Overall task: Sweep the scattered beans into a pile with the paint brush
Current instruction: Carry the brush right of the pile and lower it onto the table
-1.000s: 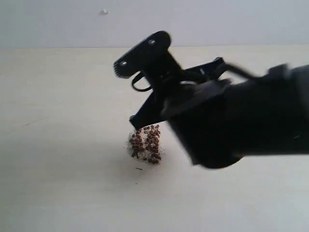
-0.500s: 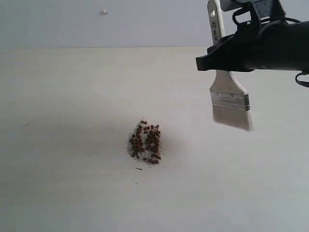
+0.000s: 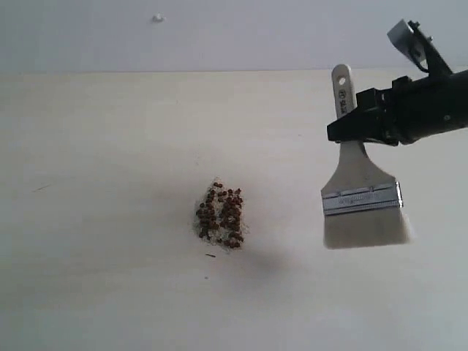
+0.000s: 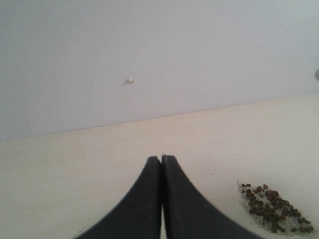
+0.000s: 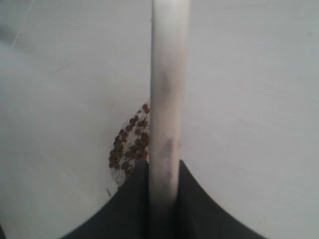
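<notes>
Dropping lower than before, the right claw [image 3: 351,129] is clamping the paint brush [image 3: 362,199] handle, bristles pointing down, well right of the pile [image 3: 221,218] on the tabletop [image 3: 102,175]; left claw [image 4: 161,163] is sitting pinched shut

- Pale cream table [image 3: 110,292], filling 3 through 6 to 9 o'clock.
- Grey-white wall [image 3: 241,33] across 12 o'clock, meeting the table in a straight edge.
- Small white nub [image 3: 157,17] on the wall, near 11 o'clock.
- Faint dark scratch [image 3: 42,187] on the table, at 9 o'clock.

The pale table [image 3: 95,292] carries the pile [image 3: 221,219].
</notes>
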Motion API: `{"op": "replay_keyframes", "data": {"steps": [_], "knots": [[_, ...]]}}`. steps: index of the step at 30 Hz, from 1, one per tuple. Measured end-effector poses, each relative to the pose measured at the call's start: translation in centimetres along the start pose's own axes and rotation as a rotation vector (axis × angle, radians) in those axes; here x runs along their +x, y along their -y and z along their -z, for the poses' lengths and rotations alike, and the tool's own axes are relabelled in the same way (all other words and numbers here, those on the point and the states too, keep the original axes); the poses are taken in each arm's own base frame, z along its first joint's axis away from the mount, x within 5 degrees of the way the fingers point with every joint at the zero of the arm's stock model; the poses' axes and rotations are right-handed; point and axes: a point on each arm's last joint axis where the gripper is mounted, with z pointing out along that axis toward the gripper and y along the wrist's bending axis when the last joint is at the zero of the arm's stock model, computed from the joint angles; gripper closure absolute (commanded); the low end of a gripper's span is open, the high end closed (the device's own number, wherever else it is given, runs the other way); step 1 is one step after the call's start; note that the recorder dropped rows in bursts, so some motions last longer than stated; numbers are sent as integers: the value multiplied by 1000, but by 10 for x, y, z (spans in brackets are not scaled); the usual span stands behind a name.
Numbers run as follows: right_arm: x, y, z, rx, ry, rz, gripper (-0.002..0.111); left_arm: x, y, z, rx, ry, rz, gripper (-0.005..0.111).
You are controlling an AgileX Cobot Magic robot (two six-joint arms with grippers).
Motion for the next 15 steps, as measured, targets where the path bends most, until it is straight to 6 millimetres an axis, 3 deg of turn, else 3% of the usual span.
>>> {"op": "replay_keyframes", "data": {"steps": [9,15], "knots": [[26,41,-40,-55,-141,-188,108,0,0,0,0,0,0,107],[30,51,-53,-105,-115,-243,108,0,0,0,0,0,0,107]]}}
